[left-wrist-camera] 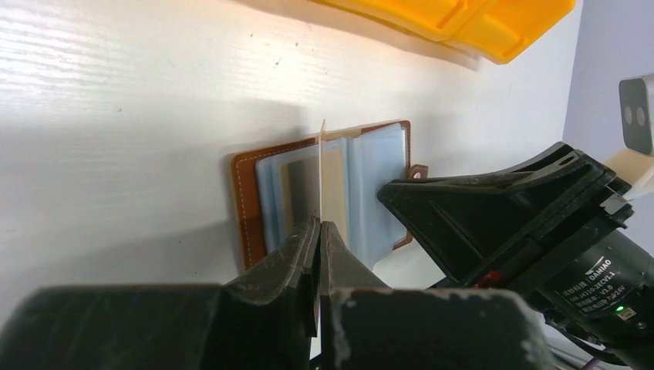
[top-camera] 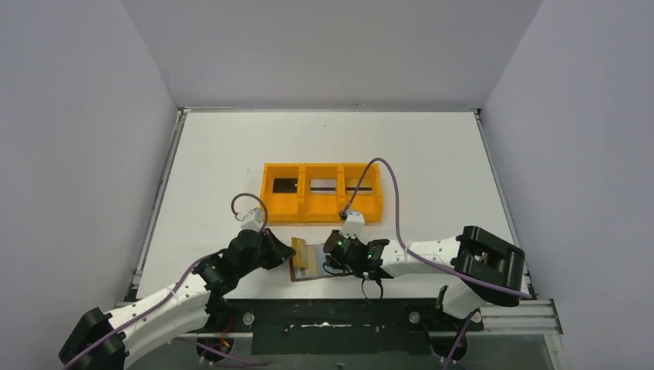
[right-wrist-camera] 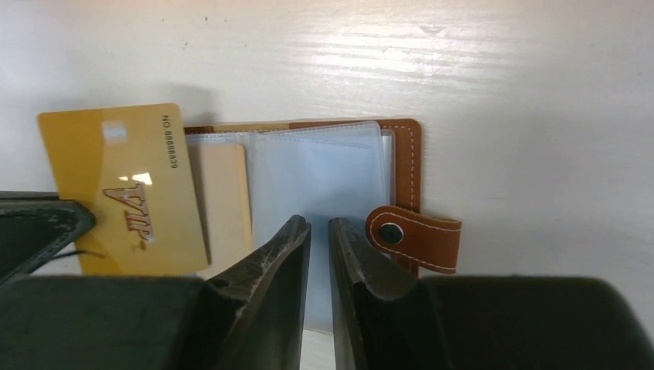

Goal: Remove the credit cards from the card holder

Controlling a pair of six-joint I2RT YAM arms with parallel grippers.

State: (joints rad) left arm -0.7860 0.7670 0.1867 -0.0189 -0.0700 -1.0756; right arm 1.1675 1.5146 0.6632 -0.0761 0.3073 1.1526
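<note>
**Overhead view.** The left arm runs from the lower left corner up and rightward, low over the white table. Its wrist is bent toward the frame's centre. The right arm comes from the lower right and stretches leftward, almost level. The two wrists meet just below the orange tray, where the card holder lies open and flat on the table. A dark rectangle and a pale one lie in the tray's left and middle compartments, too small to identify.

**Left wrist view.** The left gripper is clenched on the tan-gold card. The card appears edge-on, as a thin pale line rising from the fingertips across the holder's left half. Whether its far edge is free of a pocket cannot be told.

**Right wrist view.** The same card shows its face at the left of the frame, printed "VIP", and overlaps the holder's left edge. The right gripper points down at the clear pockets on the holder's right half. The brown snap tab lies just right of the fingers. The jaws stand a narrow slit apart, with pale pocket film showing in the slit. Whether they pinch that film or merely rest on it cannot be told.
</note>
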